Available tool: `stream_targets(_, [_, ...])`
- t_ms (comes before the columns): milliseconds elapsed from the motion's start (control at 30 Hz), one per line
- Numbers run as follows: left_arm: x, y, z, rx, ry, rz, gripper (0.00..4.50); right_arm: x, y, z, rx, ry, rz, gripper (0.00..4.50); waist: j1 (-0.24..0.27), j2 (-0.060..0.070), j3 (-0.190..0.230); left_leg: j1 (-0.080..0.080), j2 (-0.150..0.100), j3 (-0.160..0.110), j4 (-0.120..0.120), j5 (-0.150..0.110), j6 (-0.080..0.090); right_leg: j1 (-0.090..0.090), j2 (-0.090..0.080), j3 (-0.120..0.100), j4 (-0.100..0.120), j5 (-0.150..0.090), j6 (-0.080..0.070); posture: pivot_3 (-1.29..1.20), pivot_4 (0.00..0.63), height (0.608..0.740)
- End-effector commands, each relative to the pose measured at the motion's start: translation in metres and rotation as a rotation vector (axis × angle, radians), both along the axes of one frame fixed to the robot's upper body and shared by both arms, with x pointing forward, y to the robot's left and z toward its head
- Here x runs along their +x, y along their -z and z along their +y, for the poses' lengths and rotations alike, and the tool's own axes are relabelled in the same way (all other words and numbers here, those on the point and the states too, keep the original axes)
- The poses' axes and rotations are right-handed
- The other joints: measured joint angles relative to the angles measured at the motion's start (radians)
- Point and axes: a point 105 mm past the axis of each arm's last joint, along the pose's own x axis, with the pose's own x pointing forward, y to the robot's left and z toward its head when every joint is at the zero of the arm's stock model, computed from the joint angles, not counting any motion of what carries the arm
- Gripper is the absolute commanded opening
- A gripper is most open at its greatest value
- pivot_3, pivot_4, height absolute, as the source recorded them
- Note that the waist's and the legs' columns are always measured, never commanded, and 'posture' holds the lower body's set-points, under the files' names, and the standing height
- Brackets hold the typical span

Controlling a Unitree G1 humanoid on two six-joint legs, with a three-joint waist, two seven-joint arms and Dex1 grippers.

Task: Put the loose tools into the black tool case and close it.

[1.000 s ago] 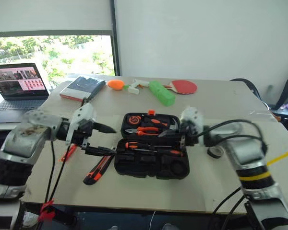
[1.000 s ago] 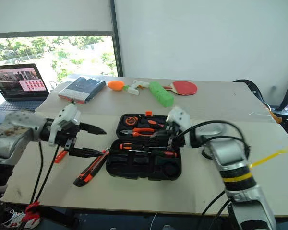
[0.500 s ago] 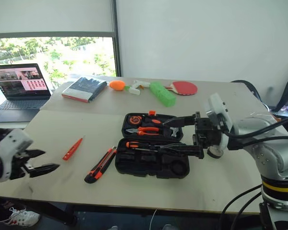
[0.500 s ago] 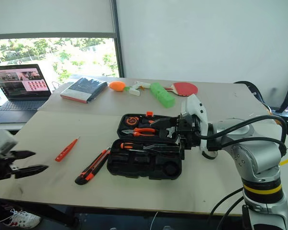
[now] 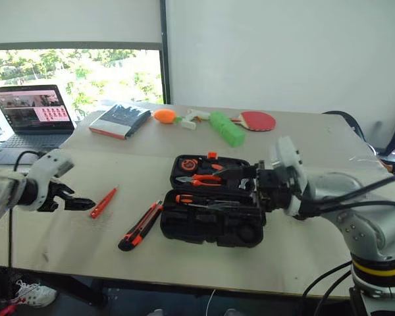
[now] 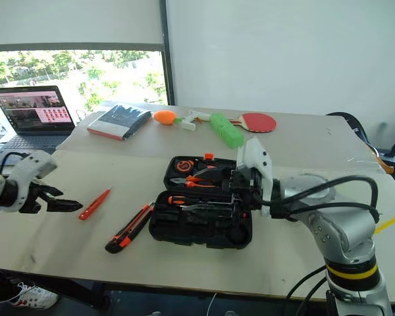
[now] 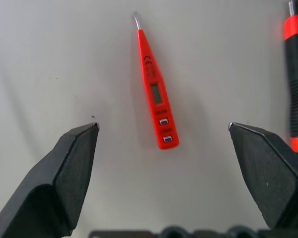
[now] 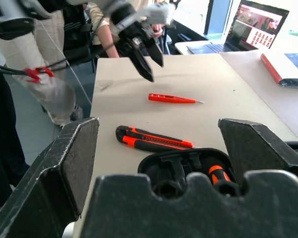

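Now I see my left gripper (image 5: 76, 199) with its two black fingers spread wide and holding nothing, low over the beige table (image 5: 303, 250) on the left side. Just to its right lies the slim all-orange tester (image 5: 103, 203), flat on the table and apart from the fingertips; in the left wrist view this tester (image 7: 155, 94) lies between the two open fingers. Further right, the black-and-orange utility knife (image 5: 139, 226) rests on the table, just beside the left edge of the black plastic hinged tool case (image 5: 210, 227). This case lies open in the middle of the table, with orange-handled tools in its moulded slots. My right gripper (image 5: 240, 191) is over the right part of the case, fingers wide apart, gripping nothing.
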Motion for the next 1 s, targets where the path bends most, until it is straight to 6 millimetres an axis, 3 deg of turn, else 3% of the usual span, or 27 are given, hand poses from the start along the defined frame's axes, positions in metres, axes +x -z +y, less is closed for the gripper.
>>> stream_targets(33, [0.014,0.007,0.004,0.055,0.011,0.064,4.5,-0.011,-0.008,0.001,0.038,0.025,-0.039,4.47,-0.001,0.0,0.0,0.0,0.0,0.0,0.0,0.0,0.0,0.0,0.0,0.0,0.0,0.0,0.0,0.0,0.15,0.736])
stream_targets(267, [0.038,0.018,-0.005,0.077,0.055,0.145,4.5,-0.02,-0.001,-0.001,0.058,0.093,-0.024,4.47,0.001,-0.002,0.0,-0.002,0.0,-0.001,0.002,0.0,0.0,0.0,0.0,0.0,0.0,0.0,0.0,0.0,0.15,0.736])
stream_targets(500, [0.042,0.035,-0.012,0.082,0.092,0.253,4.5,-0.021,0.0,-0.003,0.082,0.159,-0.028,4.47,-0.004,-0.003,0.0,-0.002,0.0,-0.002,0.002,0.0,0.001,0.0,0.0,0.0,0.0,0.0,0.001,0.0,0.15,0.736])
stream_targets(633, [0.041,0.045,-0.015,0.087,0.1,0.284,3.5,-0.022,-0.001,-0.005,0.089,0.181,-0.028,4.5,-0.005,-0.003,0.0,-0.002,0.0,-0.002,0.002,0.0,0.001,0.0,0.0,0.0,0.0,0.0,0.001,0.0,0.15,0.736])
stream_targets(900, [0.041,0.057,-0.013,0.11,0.11,0.3,0.64,-0.019,-0.005,-0.009,0.093,0.201,-0.027,4.5,-0.007,-0.003,-0.001,-0.001,-0.001,-0.002,0.002,0.0,0.001,0.001,-0.001,0.0,0.0,0.0,0.001,0.0,0.15,0.736])
stream_targets(1000, [0.042,0.058,-0.012,0.11,0.106,0.289,0.42,-0.017,-0.003,-0.012,0.075,0.211,-0.019,4.5,-0.007,-0.002,-0.002,-0.001,-0.001,-0.002,0.002,0.0,0.001,0.002,-0.001,0.0,0.0,0.0,0.002,0.0,0.15,0.736])
